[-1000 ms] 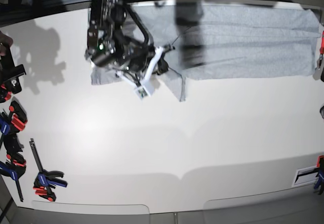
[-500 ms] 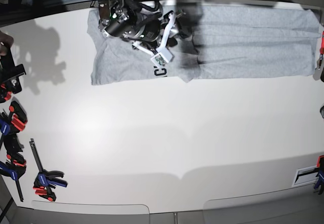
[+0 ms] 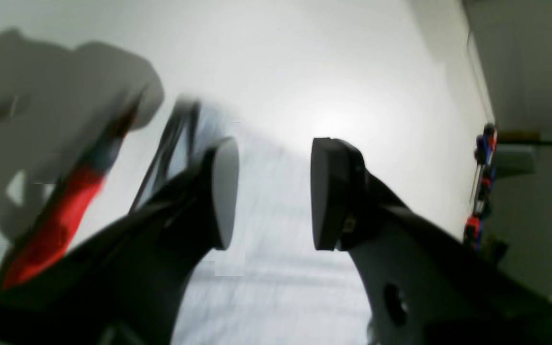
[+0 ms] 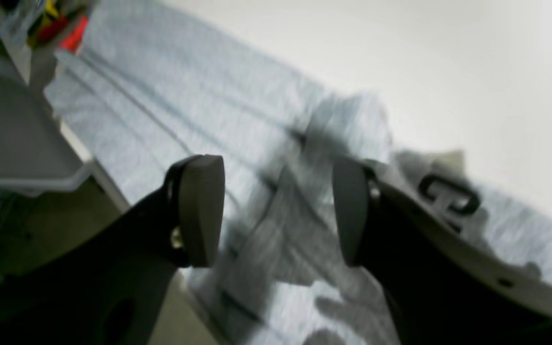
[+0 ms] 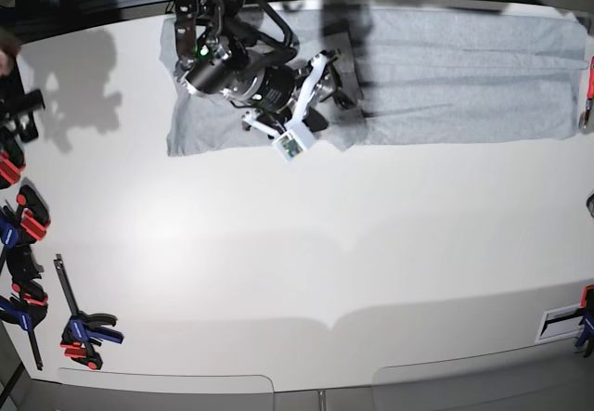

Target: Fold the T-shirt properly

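Note:
The light heather-grey T-shirt (image 5: 455, 72) lies spread along the table's far edge. My right gripper (image 5: 336, 84) hovers over its left-middle part, near the front hem. In the right wrist view this gripper (image 4: 276, 215) is open and empty above rumpled grey cloth (image 4: 170, 110), and black lettering (image 4: 448, 197) shows on a turned-over bit beside the right finger. My left gripper (image 3: 272, 191) is open and empty above flat grey shirt cloth (image 3: 276, 287). The left arm does not show in the base view.
Several red, blue and black clamps lie along the table's left edge (image 5: 83, 332). A red clamp (image 5: 588, 86) sits at the right edge and shows blurred in the left wrist view (image 3: 60, 215). A label (image 5: 561, 323) lies at the front right.
My right gripper carried a hanging fold of the shirt towards the far edge, let it go, then came back a little towards the front hem. The shirt's left part now lies flatter.

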